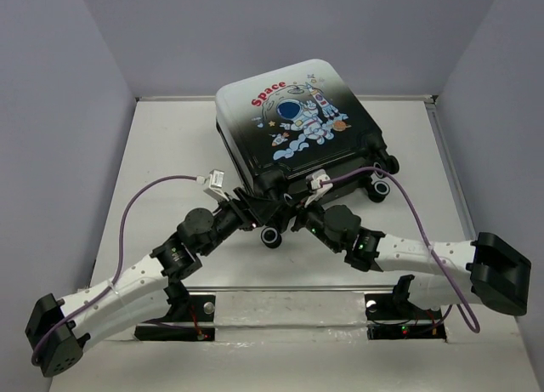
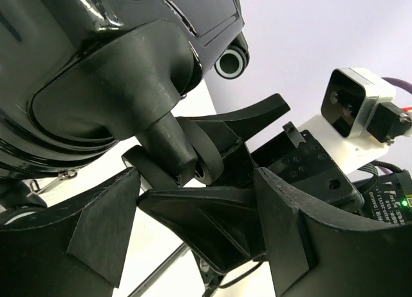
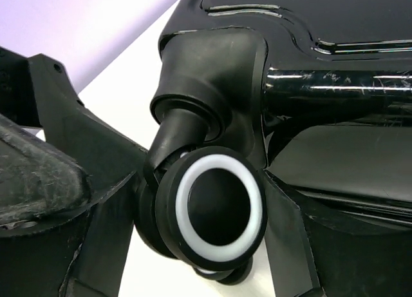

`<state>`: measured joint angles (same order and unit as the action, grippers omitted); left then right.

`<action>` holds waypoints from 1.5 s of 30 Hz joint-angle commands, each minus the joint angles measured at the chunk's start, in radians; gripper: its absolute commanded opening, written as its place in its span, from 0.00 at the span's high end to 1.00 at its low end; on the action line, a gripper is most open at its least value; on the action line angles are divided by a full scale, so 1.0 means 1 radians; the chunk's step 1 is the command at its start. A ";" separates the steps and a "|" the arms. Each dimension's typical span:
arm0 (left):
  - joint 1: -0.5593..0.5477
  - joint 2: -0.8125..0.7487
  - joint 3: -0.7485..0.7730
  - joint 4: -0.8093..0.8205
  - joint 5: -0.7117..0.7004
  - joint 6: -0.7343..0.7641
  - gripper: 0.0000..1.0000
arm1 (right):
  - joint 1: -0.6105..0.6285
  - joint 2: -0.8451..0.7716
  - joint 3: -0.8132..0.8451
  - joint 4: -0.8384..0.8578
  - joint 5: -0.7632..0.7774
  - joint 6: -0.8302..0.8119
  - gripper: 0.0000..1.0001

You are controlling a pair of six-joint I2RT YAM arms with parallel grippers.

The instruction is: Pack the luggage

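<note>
luggage (image 1: 293,111) wheel (image 3: 219,207) betw R jaws, prob touching

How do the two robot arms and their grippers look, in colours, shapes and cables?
The left arm and right arm have white link shells and black joints. A purple cable loops along each. The left gripper and right gripper have matte black, wedge-shaped fingers. A white-cased camera sits on each wrist.

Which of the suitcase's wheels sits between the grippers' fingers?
The wheel at the corner of the luggage nearest the arm bases: the left gripper and right gripper both flank it. The wheels at the right-hand corner stand clear of both.
</note>
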<state>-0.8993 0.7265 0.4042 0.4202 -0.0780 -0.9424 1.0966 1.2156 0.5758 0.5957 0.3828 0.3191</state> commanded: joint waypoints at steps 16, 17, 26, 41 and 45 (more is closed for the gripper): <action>-0.035 -0.031 -0.176 0.046 -0.195 0.166 0.52 | -0.012 0.030 0.424 -0.310 -0.002 -0.095 0.93; -0.042 0.011 -0.154 0.063 -0.198 0.188 0.53 | -0.012 0.033 0.432 -0.318 -0.010 -0.098 0.93; -0.090 0.263 -0.034 0.109 -0.411 0.310 0.44 | -0.012 0.045 0.476 -0.344 -0.111 -0.101 0.93; -0.130 0.401 0.045 0.195 -0.581 0.367 0.53 | -0.012 0.061 0.453 -0.307 -0.254 -0.064 0.93; -0.156 0.422 0.064 0.223 -0.660 0.376 0.62 | -0.012 0.065 0.441 -0.297 -0.274 -0.051 0.93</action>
<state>-1.0309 1.1336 0.3843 0.4808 -0.5716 -0.5980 1.0657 1.3052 0.9352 0.0246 0.2401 0.2226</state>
